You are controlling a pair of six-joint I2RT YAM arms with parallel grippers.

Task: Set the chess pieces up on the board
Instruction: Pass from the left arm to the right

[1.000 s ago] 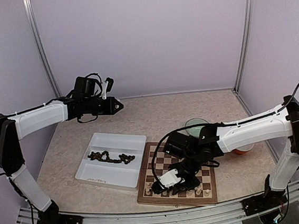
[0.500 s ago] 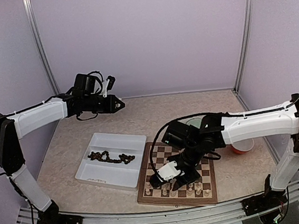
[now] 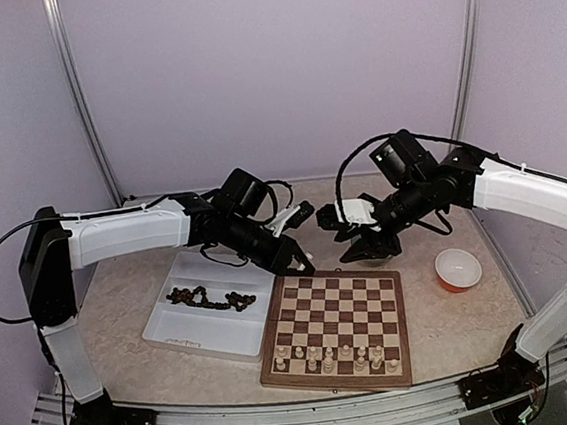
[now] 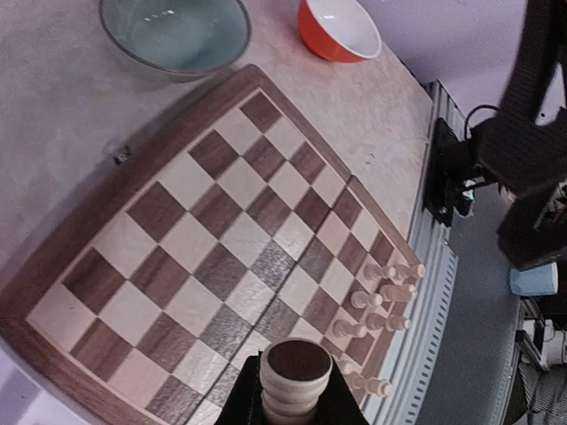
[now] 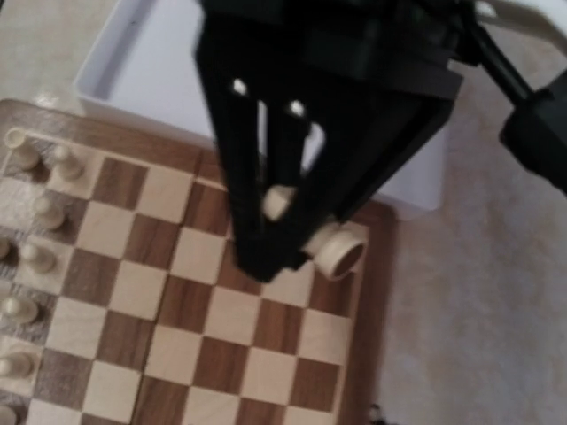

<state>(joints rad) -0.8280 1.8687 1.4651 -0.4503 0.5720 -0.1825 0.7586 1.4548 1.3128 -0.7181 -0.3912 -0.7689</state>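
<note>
1. one cream piece (image 4: 295,379) is pinched between the fingers (image 4: 347,413) of the left gripper (image 3: 296,263). in the left wrist view its round, dark-centred base faces the camera.
2. the left gripper hangs over the far-left corner of the board (image 3: 338,308), and the held piece is above the board, not resting on it.
3. the right wrist view shows the same piece lying tilted across the left fingertips, with its base sticking out to one side.
4. the right gripper (image 3: 349,231) hovers off the board, just beyond its far edge and near the left gripper. its fingers are partly spread.
5. several cream pieces (image 3: 329,356) stand upright on the two rows nearest the arm bases. the other squares are bare.
6. dark pieces (image 3: 209,299) lie in a loose string across the white tray (image 3: 239,267), which sits just left of the board. i cannot tell which compartment they are in.
7. a teal bowl (image 4: 173,31) sits on the table (image 3: 147,256) just past the board's far edge. an orange bowl (image 3: 458,269) sits to the board's right.
</note>
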